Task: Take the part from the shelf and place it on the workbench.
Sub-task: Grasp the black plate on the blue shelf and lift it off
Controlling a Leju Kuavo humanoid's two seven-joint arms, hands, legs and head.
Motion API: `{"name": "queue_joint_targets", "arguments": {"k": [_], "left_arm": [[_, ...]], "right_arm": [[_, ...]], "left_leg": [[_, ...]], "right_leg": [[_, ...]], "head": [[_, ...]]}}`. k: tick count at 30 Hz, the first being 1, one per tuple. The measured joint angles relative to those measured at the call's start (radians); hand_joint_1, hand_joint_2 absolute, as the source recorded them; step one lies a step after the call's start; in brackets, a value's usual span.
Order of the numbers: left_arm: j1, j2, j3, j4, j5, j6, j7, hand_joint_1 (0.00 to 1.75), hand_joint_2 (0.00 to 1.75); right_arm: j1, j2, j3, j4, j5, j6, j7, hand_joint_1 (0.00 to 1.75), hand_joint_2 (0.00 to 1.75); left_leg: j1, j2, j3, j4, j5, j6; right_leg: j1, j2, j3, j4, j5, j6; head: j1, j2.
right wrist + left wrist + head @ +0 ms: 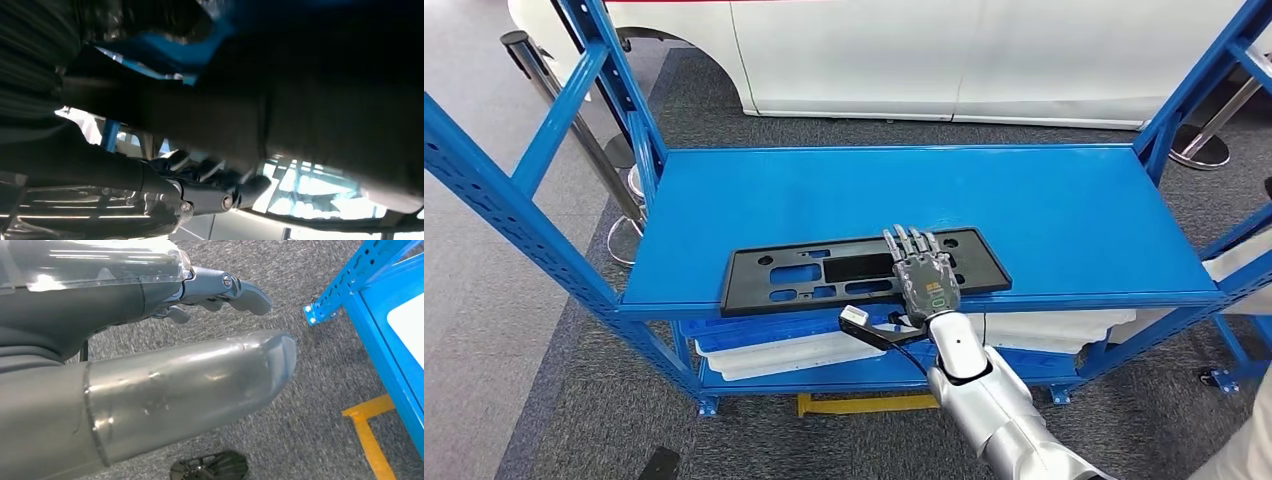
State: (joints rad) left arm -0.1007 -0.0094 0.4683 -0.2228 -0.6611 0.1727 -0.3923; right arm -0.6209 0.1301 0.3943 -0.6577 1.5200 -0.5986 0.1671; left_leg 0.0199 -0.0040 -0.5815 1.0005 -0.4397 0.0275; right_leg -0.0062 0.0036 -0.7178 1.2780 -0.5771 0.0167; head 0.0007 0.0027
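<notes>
Found the right hand [926,277] lying palm down on the part [824,270], fingers [911,243] stretched forward and slightly apart across its top. Could not tell whether the thumb had closed on the front edge, so could not tell whether it held the part or merely rested on it. In the right wrist view, made out only dark fingers [197,170] against a bright background and a thumb [245,192] pointing outward.

Saw the part, a long flat black plate with cut-out slots, lying flat on the top board of the shelf [1074,210], close to the front edge and slightly askew, its right end farther back than its left. Noted the hand toward the right of its middle.

Found the left hand [150,300] hanging beside the shelf frame over the carpet [310,365], holding nothing, fingers [247,295] loosely bent and apart from the thumb [200,385].

Noted white trays [774,352] on the lower board, under the part. Saw a strip of yellow tape [864,403] on the carpet at the foot of the shelf, a white car body [924,50] behind the shelf, and a metal post [564,110] to its left.
</notes>
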Motion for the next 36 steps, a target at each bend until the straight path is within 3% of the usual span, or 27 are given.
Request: {"name": "queue_joint_targets", "arguments": {"k": [1, 2, 4, 6, 8, 11, 12, 14, 16, 17, 18, 19, 21, 22, 26, 28, 30, 31, 32, 33, 35, 36], "left_arm": [[0.001, -0.001, 0.001, 0.000, 0.000, -0.001, 0.000, 0.00, 0.00], [0.001, -0.003, 0.003, 0.000, -0.001, -0.001, 0.000, 0.00, 0.00], [0.001, -0.007, 0.004, 0.000, -0.002, -0.004, -0.002, 0.00, 0.00], [0.000, -0.011, 0.005, 0.000, -0.002, -0.007, -0.003, 0.00, 0.00], [0.000, -0.015, 0.005, 0.000, -0.005, -0.009, -0.004, 0.00, 0.00], [0.000, -0.019, 0.006, 0.000, -0.009, -0.012, -0.004, 0.00, 0.00], [0.000, -0.021, 0.006, 0.000, -0.009, -0.013, -0.004, 0.00, 0.00], [0.001, -0.023, 0.006, 0.000, -0.010, -0.014, -0.004, 0.00, 0.00], [0.003, -0.023, 0.008, 0.000, -0.010, -0.014, -0.004, 0.00, 0.00], [0.004, -0.023, 0.009, 0.000, -0.010, -0.014, -0.004, 0.00, 0.00], [0.005, -0.023, 0.010, 0.000, -0.010, -0.014, -0.004, 0.00, 0.00], [0.005, -0.023, 0.011, 0.000, -0.010, -0.014, -0.004, 0.00, 0.00], [0.004, -0.024, 0.011, 0.000, -0.010, -0.014, -0.004, 0.00, 0.00], [0.003, -0.024, 0.012, 0.000, -0.010, -0.014, -0.004, 0.00, 0.00], [0.004, -0.027, 0.012, 0.000, -0.010, -0.014, -0.004, 0.00, 0.00], [0.003, -0.029, 0.012, 0.000, -0.010, -0.014, -0.003, 0.00, 0.00], [0.003, -0.030, 0.013, 0.000, -0.010, -0.014, -0.003, 0.00, 0.00], [0.004, -0.031, 0.013, 0.000, -0.010, -0.014, -0.003, 0.00, 0.00], [0.005, -0.031, 0.013, 0.000, -0.011, -0.015, -0.003, 0.00, 0.00], [0.006, -0.033, 0.013, 0.000, -0.012, -0.015, -0.003, 0.00, 0.00], [0.006, -0.037, 0.013, 0.000, -0.016, -0.016, -0.003, 0.00, 0.00], [0.005, -0.039, 0.014, 0.000, -0.017, -0.016, -0.004, 0.00, 0.00]], "right_arm": [[0.000, 0.000, 0.001, 0.008, 0.003, 0.003, 0.000, 1.21, 1.75], [0.000, 0.000, 0.003, 0.014, 0.007, 0.005, 0.000, 1.20, 1.75], [-0.001, 0.002, 0.005, 0.024, 0.013, 0.007, 0.000, 1.22, 1.75], [-0.006, 0.006, 0.009, 0.031, 0.014, 0.007, 0.000, 1.31, 1.75], [-0.011, 0.013, 0.014, 0.038, 0.017, 0.009, -0.003, 1.42, 1.75], [-0.013, 0.025, 0.022, 0.047, 0.023, 0.015, -0.008, 1.50, 1.75], [-0.014, 0.029, 0.024, 0.049, 0.024, 0.018, -0.009, 1.50, 1.75], [-0.015, 0.035, 0.029, 0.053, 0.025, 0.022, -0.010, 1.50, 1.75], [-0.014, 0.036, 0.031, 0.058, 0.025, 0.023, -0.010, 1.50, 1.75], [-0.014, 0.036, 0.033, 0.059, 0.026, 0.024, -0.010, 1.50, 1.75], [-0.014, 0.037, 0.034, 0.060, 0.026, 0.024, -0.010, 1.50, 1.75], [-0.015, 0.037, 0.035, 0.061, 0.026, 0.024, -0.010, 1.50, 1.75], [-0.015, 0.039, 0.036, 0.063, 0.026, 0.024, -0.010, 1.50, 1.75], [-0.015, 0.039, 0.036, 0.063, 0.026, 0.024, -0.009, 1.51, 1.75], [-0.017, 0.040, 0.036, 0.066, 0.026, 0.024, -0.008, 1.54, 1.75], [-0.016, 0.040, 0.036, 0.068, 0.026, 0.026, -0.008, 1.53, 1.75], [-0.015, 0.039, 0.036, 0.072, 0.026, 0.027, -0.008, 1.52, 1.75], [-0.015, 0.039, 0.036, 0.074, 0.026, 0.028, -0.008, 1.54, 1.75], [-0.015, 0.039, 0.036, 0.075, 0.025, 0.029, -0.008, 1.58, 1.75], [-0.015, 0.039, 0.036, 0.076, 0.024, 0.030, -0.009, 1.62, 1.75], [-0.015, 0.039, 0.036, 0.074, 0.010, 0.032, -0.017, 1.71, 1.75], [-0.015, 0.039, 0.036, 0.071, -0.008, 0.028, -0.029, 1.74, 1.75]], "left_leg": [[0.000, 0.000, 0.000, 0.001, 0.000, 0.000], [0.000, -0.001, 0.001, 0.001, -0.001, -0.001], [0.000, -0.002, 0.003, 0.004, -0.005, -0.005], [-0.003, -0.002, 0.000, 0.009, -0.009, -0.013], [-0.005, -0.002, -0.002, 0.010, -0.009, -0.024], [-0.003, -0.002, -0.006, 0.028, -0.026, -0.039], [-0.002, -0.002, -0.021, 0.063, -0.049, -0.043], [0.000, -0.001, -0.078, 0.185, -0.112, -0.048], [0.000, -0.001, -0.125, 0.280, -0.139, -0.052], [0.000, -0.001, -0.124, 0.276, -0.125, -0.052], [0.001, 0.000, -0.103, 0.232, -0.093, -0.050], [0.001, 0.000, -0.070, 0.163, -0.057, -0.048], [-0.003, 0.000, -0.013, 0.048, -0.018, -0.041], [-0.005, 0.000, -0.001, 0.023, -0.014, -0.036], [-0.002, 0.000, 0.004, 0.008, -0.007, -0.014], [0.001, 0.003, 0.005, 0.002, -0.002, -0.004], [0.000, 0.004, 0.002, 0.002, -0.001, -0.002], [0.000, 0.004, 0.001, 0.002, -0.001, -0.001], [0.000, 0.003, 0.002, 0.003, -0.002, -0.002], [0.000, 0.002, 0.003, 0.003, -0.002, -0.002], [-0.001, 0.001, 0.007, 0.005, -0.004, -0.006], [-0.002, 0.000, 0.008, 0.006, -0.006, -0.009]], "right_leg": [[-0.002, 0.000, -0.013, 0.024, 0.001, 0.002], [-0.004, 0.000, -0.007, 0.009, 0.021, 0.003], [-0.007, -0.001, 0.050, -0.110, 0.089, 0.000], [-0.004, -0.001, 0.102, -0.217, 0.125, -0.009], [0.003, 0.000, 0.113, -0.244, 0.123, -0.020], [-0.002, -0.001, 0.121, -0.257, 0.129, -0.040], [-0.005, -0.002, 0.124, -0.262, 0.131, -0.047], [-0.003, -0.005, 0.126, -0.263, 0.131, -0.055], [-0.001, -0.005, 0.126, -0.261, 0.129, -0.056], [-0.001, -0.005, 0.127, -0.259, 0.128, -0.056], [-0.001, -0.004, 0.128, -0.257, 0.126, -0.055], [-0.001, -0.003, 0.130, -0.254, 0.123, -0.052], [0.003, 0.000, 0.129, -0.247, 0.118, -0.044], [0.005, 0.001, 0.128, -0.246, 0.117, -0.039], [0.004, 0.003, 0.124, -0.237, 0.109, -0.019], [0.001, 0.002, 0.088, -0.158, 0.059, -0.010], [-0.002, 0.002, 0.024, -0.027, -0.002, -0.003], [-0.003, 0.002, 0.002, 0.017, -0.013, -0.001], [-0.004, 0.002, -0.002, 0.025, -0.004, -0.001], [-0.005, 0.001, 0.014, -0.007, 0.023, -0.002], [-0.005, 0.002, 0.084, -0.146, 0.091, -0.010], [-0.003, 0.002, 0.113, -0.205, 0.111, -0.014]], "head": [[0.000, 0.000], [0.000, 0.000], [0.000, 0.000], [0.000, 0.000], [-0.001, 0.000], [-0.001, 0.000], [-0.001, 0.000], [-0.001, 0.000], [-0.001, 0.000], [-0.001, 0.000], [-0.001, 0.000], [-0.001, 0.000], [-0.001, 0.000], [-0.001, 0.000], [-0.001, 0.000], [-0.001, 0.000], [0.000, 0.000], [0.000, 0.000], [0.000, 0.000], [0.000, 0.000], [0.000, 0.000], [0.000, 0.000]]}}
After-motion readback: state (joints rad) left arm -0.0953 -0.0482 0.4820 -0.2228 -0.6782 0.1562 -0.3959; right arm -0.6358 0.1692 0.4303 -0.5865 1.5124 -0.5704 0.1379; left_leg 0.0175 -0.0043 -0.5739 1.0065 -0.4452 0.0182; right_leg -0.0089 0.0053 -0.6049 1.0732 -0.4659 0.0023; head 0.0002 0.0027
